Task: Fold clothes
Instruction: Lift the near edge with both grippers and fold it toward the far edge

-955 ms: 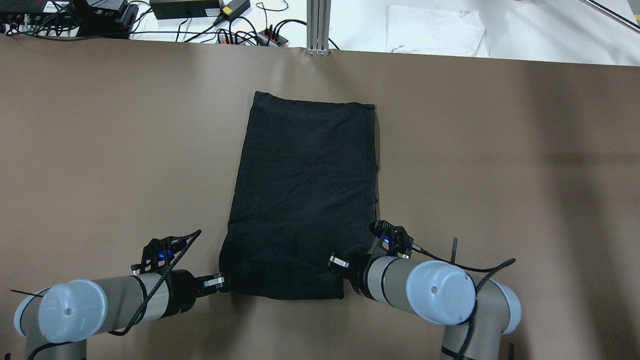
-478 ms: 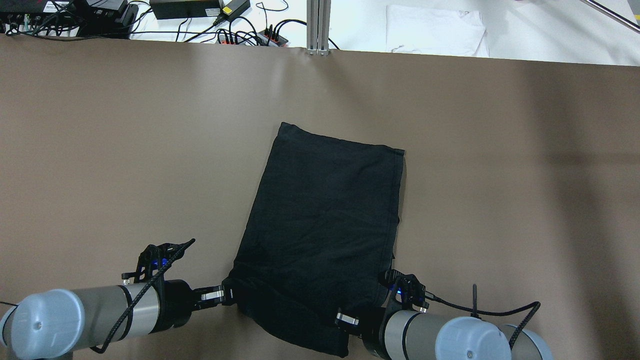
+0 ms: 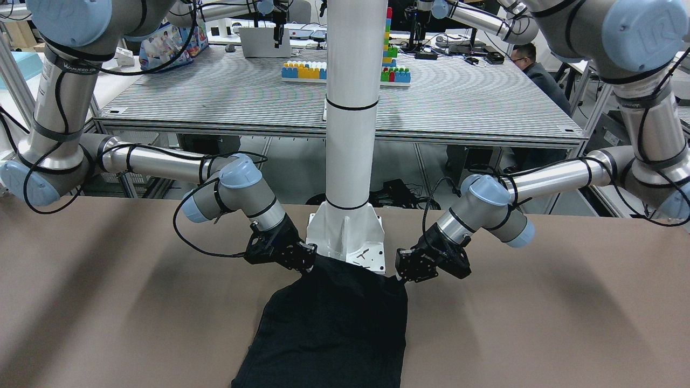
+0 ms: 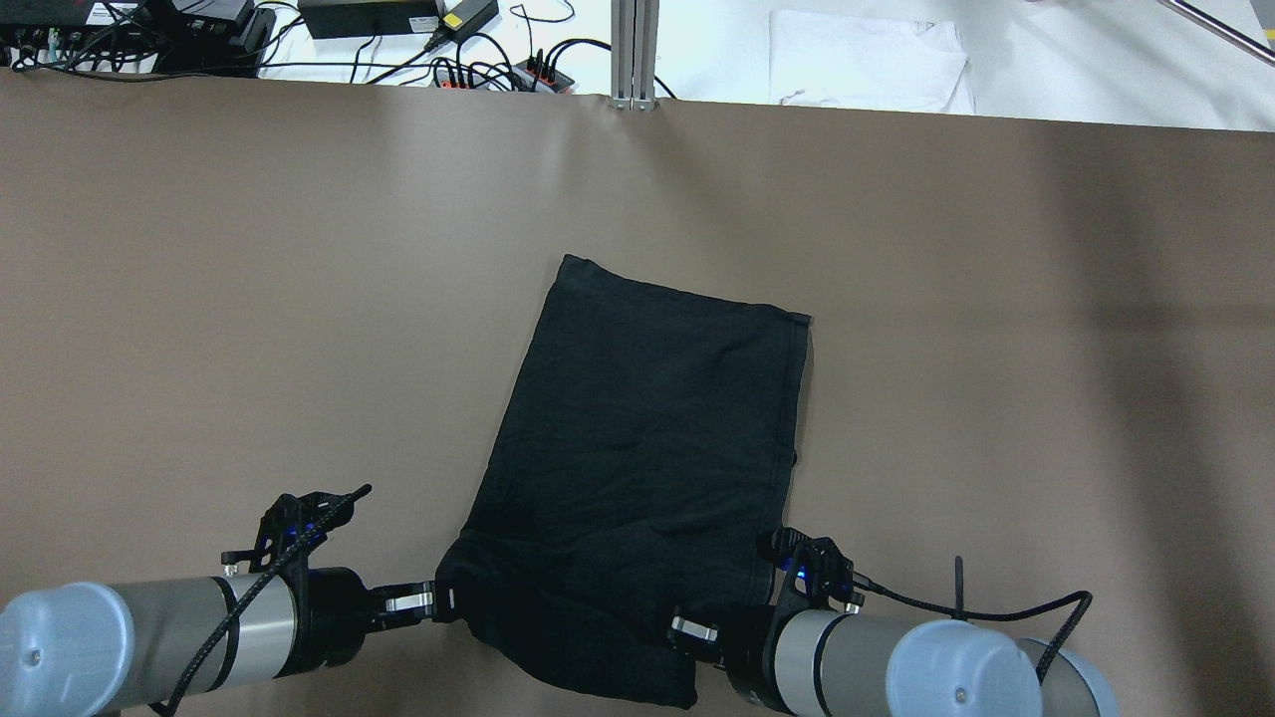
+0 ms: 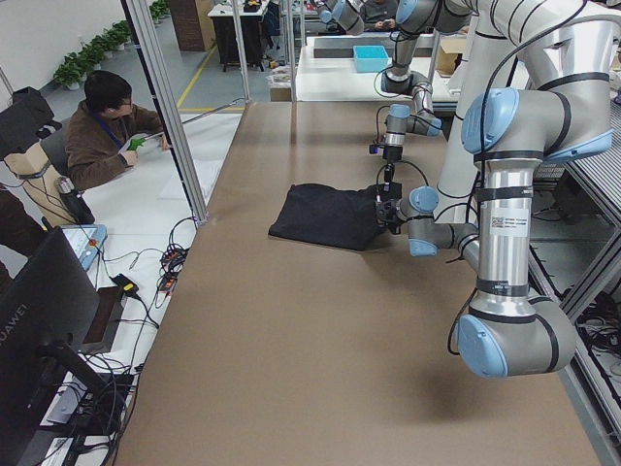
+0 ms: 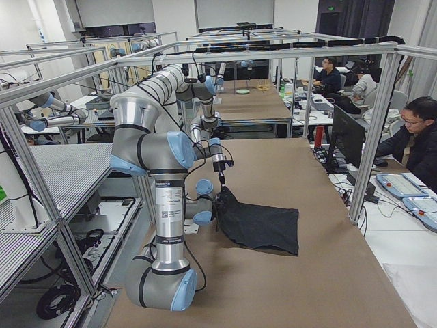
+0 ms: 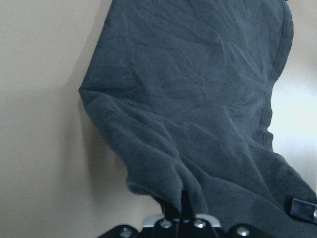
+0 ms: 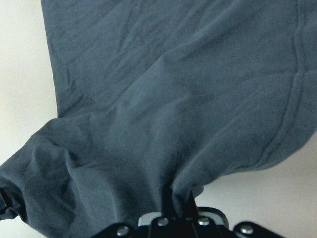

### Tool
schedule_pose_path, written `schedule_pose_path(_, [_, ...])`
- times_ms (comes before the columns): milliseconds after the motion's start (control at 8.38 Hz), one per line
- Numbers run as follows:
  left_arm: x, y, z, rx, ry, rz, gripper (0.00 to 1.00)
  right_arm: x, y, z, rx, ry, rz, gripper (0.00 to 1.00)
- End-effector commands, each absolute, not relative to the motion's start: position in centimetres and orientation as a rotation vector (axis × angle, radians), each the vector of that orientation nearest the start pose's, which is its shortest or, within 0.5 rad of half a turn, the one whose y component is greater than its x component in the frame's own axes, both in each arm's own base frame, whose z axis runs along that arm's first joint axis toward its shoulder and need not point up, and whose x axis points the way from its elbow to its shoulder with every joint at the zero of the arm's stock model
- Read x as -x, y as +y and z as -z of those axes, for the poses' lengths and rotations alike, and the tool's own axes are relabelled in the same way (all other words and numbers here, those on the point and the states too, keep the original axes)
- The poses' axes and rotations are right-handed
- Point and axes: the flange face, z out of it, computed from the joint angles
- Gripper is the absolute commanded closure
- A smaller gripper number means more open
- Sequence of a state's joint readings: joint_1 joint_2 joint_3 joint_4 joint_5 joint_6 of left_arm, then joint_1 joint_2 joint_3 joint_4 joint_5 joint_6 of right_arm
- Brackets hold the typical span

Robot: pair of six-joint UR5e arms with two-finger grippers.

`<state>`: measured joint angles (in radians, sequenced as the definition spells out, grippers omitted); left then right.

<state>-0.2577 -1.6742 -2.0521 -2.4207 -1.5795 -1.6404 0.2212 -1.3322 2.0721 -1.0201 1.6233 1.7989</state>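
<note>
The clothes (image 4: 647, 448) are one black garment lying flat on the brown table, skewed, with the near hem lifted and sagging between my two grippers. My left gripper (image 4: 443, 600) is shut on the near left corner, and the left wrist view shows fabric bunched between the fingers of that gripper (image 7: 183, 208). My right gripper (image 4: 687, 632) is shut on the near right corner (image 8: 178, 201). From the front, the garment (image 3: 334, 323) hangs from the left gripper (image 3: 401, 275) and the right gripper (image 3: 308, 264), just before the white pillar's base plate (image 3: 347, 237).
Cables and power boxes (image 4: 369, 15), an aluminium post (image 4: 635, 50) and a white cloth (image 4: 867, 70) lie beyond the far table edge. The white pillar (image 3: 350, 108) stands between my arms. People sit beside the table (image 5: 107, 126) (image 6: 416, 137).
Both grippers pulled back toward the robot's side, dragging the garment across the table. Its far edge slid nearer and the cloth turned askew; the near hem now sags between the grippers.
</note>
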Motion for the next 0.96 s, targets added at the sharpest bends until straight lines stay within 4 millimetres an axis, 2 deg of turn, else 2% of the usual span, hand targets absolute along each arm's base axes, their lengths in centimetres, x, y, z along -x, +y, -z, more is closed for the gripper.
schedule_pose_path(0, [-41.1, -29.1, -27.4, -0.166, 1.441, 0.247, 1.0, 44.4, -28.7, -24.5, 0.045, -1.295, -0.396, 1.0])
schedule_pose_path(119, [-40.0, -31.8, -27.2, -0.161, 1.434, 0.257, 1.0, 44.0, -29.8, -24.9, 0.031, -1.284, -0.418, 1.0])
schedule_pose_path(239, [-39.8, -35.0, -27.1, -0.151, 1.424, 0.269, 1.0, 44.3, -30.1, -25.3, 0.022, -1.274, -0.428, 1.0])
schedule_pose_path(358, [-40.5, -38.1, -26.2, -0.162, 1.423, 0.288, 1.0, 43.7, -31.4, -25.4, 0.01, -1.269, -0.449, 1.0])
schedule_pose_path(597, [-43.8, -43.4, -23.4, -0.185, 1.421, 0.319, 1.0, 42.7, -33.5, -25.9, -0.016, -1.258, -0.491, 1.0])
schedule_pose_path(716, [-44.6, -45.8, -22.3, -0.201, 1.418, 0.339, 1.0, 42.3, -34.7, -26.4, -0.03, -1.247, -0.514, 1.0])
schedule_pose_path(836, [-44.1, -47.4, -22.1, -0.196, 1.414, 0.344, 1.0, 41.4, -36.1, -26.8, -0.048, -1.239, -0.544, 1.0])
